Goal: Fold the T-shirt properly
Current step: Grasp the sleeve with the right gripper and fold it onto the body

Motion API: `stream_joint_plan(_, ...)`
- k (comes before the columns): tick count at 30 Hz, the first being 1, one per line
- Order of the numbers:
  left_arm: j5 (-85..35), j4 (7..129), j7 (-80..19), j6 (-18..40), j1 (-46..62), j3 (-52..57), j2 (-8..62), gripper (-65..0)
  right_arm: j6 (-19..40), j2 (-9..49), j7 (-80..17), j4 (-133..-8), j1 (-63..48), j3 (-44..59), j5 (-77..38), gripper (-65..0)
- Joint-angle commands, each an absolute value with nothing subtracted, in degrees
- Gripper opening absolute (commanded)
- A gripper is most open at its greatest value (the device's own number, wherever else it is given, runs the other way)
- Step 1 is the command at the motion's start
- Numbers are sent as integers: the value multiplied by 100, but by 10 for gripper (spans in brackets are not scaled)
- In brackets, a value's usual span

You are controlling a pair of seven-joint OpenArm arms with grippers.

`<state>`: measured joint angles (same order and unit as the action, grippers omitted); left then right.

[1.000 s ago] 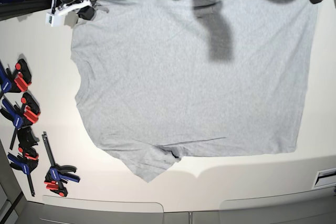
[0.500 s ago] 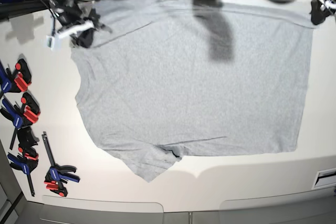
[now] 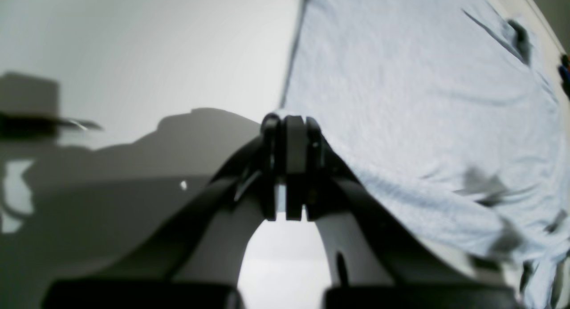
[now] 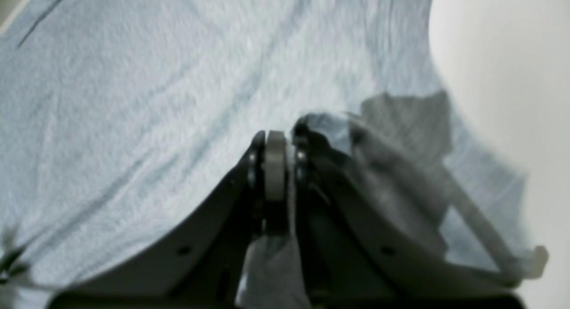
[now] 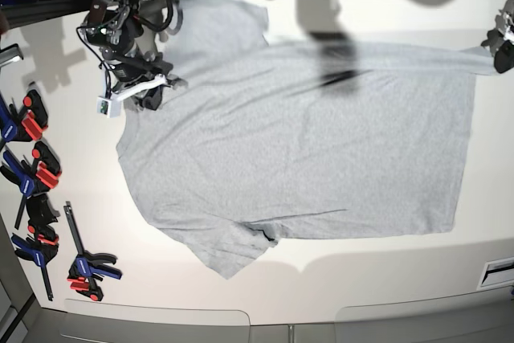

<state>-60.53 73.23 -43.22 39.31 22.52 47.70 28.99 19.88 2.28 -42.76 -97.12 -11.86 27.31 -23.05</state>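
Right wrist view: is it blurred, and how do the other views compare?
Right wrist view: motion-smeared around the right gripper and T-shirt. Left wrist view: soft, shadowed table. Base view: sharp, arm shadows on cloth.

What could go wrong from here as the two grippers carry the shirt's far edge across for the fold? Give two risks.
1. The right gripper pinches only a small bunch of the T-shirt near a sleeve; it may slip out.
2. The left gripper holds the far corner, and the edge between sags and creases, so the fold could land crooked or wrinkled.
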Motion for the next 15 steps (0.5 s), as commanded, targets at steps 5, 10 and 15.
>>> stream_joint_plan(5,-6154,7389,-4193,3986,2067,4829,3142,-650,2012,285,-4110,-9795,-899,2740,-2377,-650)
stream_joint_plan(10,-6152,7391,-4191,3986,1896,4827,3162,-650,2012,285,-4036,-9795,-856,2740,-2399,-650)
stream_joint_plan(15,-6025,7389,-4191,3983,1739,4821,3164,-650,2014,285,-3986,-9795,-823,2733,-2399,-650)
